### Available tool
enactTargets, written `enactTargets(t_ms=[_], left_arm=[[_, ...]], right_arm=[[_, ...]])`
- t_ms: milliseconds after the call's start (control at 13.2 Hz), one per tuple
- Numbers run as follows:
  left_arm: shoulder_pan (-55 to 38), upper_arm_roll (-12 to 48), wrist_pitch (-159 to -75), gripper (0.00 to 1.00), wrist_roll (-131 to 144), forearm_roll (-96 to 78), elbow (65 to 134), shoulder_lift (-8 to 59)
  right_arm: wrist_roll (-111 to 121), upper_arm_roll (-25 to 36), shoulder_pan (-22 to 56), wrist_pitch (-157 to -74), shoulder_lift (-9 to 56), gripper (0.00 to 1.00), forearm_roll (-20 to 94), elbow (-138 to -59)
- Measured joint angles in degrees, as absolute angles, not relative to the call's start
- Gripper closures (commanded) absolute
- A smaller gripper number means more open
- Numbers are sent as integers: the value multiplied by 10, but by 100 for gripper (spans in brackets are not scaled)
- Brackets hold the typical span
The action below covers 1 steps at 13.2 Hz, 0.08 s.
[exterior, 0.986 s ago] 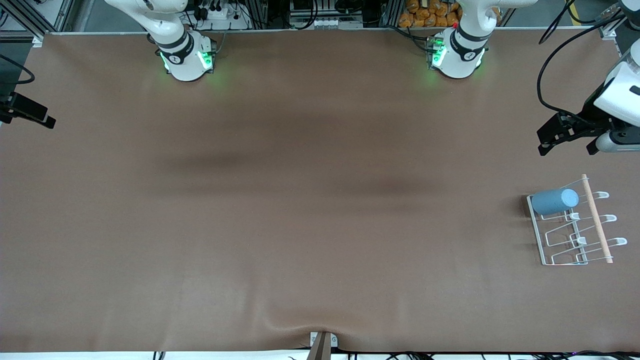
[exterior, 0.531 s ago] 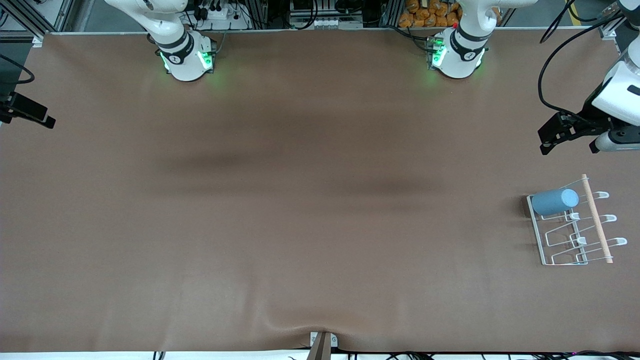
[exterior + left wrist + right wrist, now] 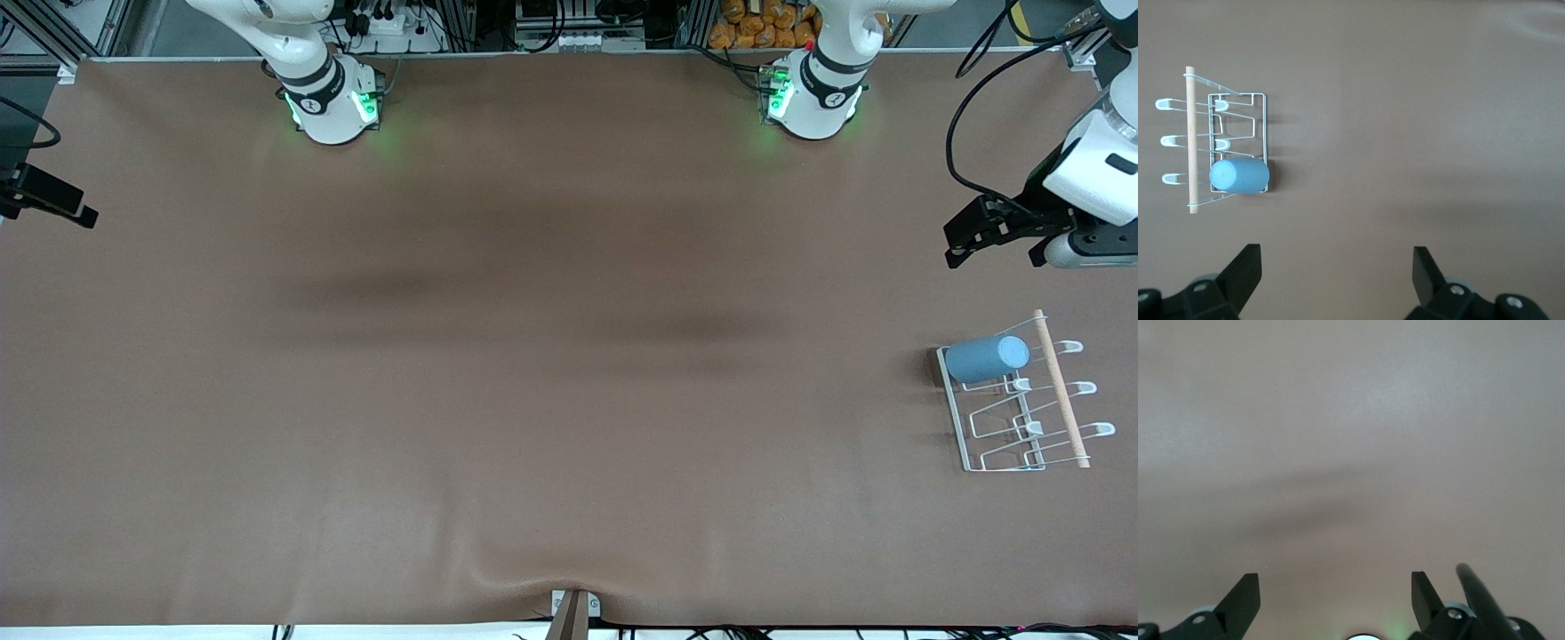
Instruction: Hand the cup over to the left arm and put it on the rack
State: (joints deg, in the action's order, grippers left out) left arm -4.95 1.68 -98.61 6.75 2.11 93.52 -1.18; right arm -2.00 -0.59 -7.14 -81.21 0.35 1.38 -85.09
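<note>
Light-blue plastic cup (image 3: 985, 358) lies on white wire rack (image 3: 960, 418); both grippers empty, fingers apart.
Risk: the cup may roll off when left gripper (image 3: 966, 238) or right gripper (image 3: 1335, 595) nudges the surface (image 3: 533, 400).

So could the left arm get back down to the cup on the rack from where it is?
Probably yes. The left gripper hangs open above bare table beside the rack, and the cup lies there on its side with nothing over it.
</note>
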Motion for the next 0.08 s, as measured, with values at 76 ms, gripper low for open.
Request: enactTargets(t_ms=[76], left_arm=[[-50, 17, -985, 0, 68, 21, 937, -12]], right_arm=[[-20, -6, -71, -811, 4, 0, 14, -851]])
